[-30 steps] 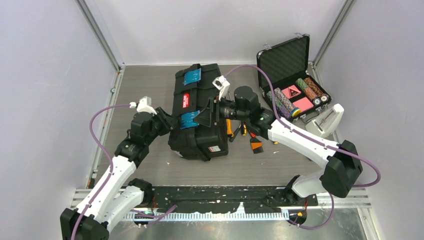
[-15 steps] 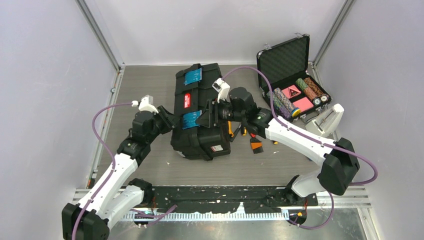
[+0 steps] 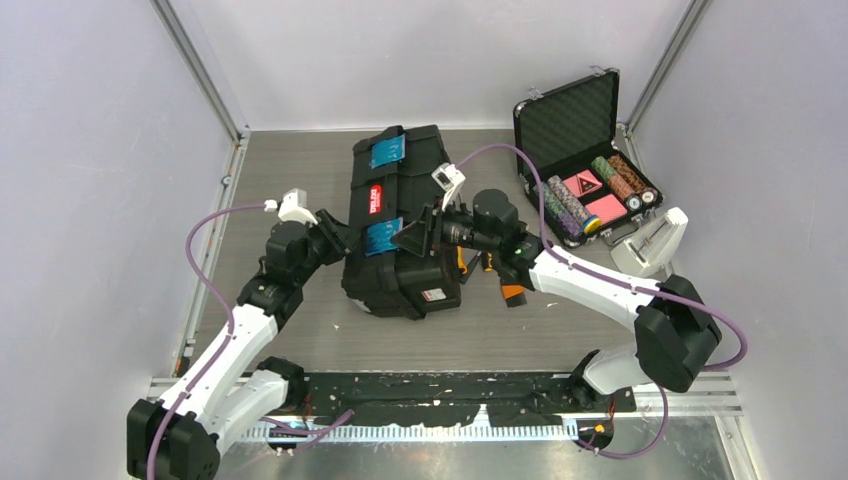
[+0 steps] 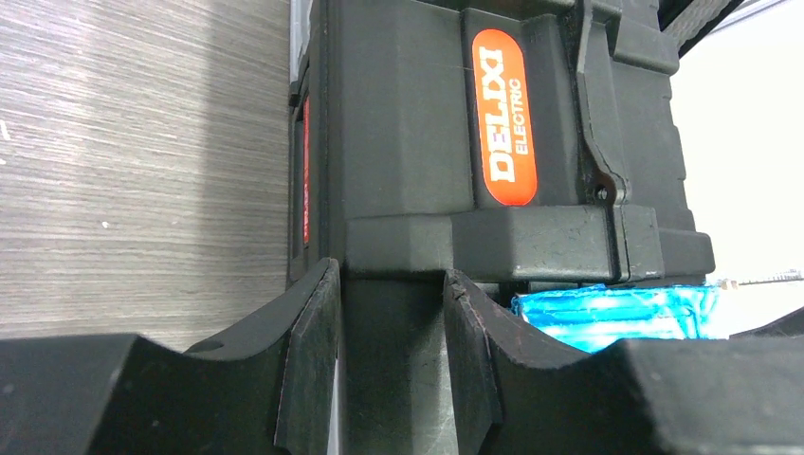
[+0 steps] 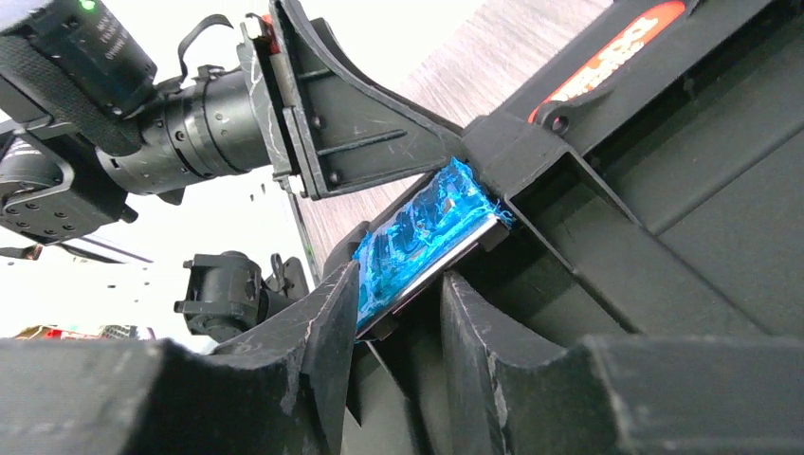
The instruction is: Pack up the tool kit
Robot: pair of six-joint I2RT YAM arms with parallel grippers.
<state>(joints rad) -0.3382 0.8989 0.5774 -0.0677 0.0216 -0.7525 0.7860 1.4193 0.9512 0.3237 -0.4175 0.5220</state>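
The black toolbox (image 3: 400, 225) lies across the middle of the table, with one blue latch (image 3: 386, 153) at its far end and another (image 3: 378, 240) nearer. My left gripper (image 3: 336, 240) is at the box's left side. In the left wrist view it (image 4: 389, 284) is part open against the toolbox (image 4: 408, 142). My right gripper (image 3: 420, 238) reaches over the box from the right. In the right wrist view it (image 5: 398, 280) is part open at the lower edge of the near blue latch (image 5: 427, 227). Yellow-black (image 3: 460, 262) and orange (image 3: 512, 293) hand tools lie right of the box, partly hidden by my right arm.
An open foam-lined black case of poker chips (image 3: 590, 170) stands at the back right. A white holder (image 3: 650, 240) sits in front of it. Metal frame rails run along both sides. A black mat (image 3: 450, 405) covers the near edge.
My right arm has settled lower and slightly right, its gripper staying at the near latch. My left gripper crept a little toward the box. The toolbox has barely shifted.
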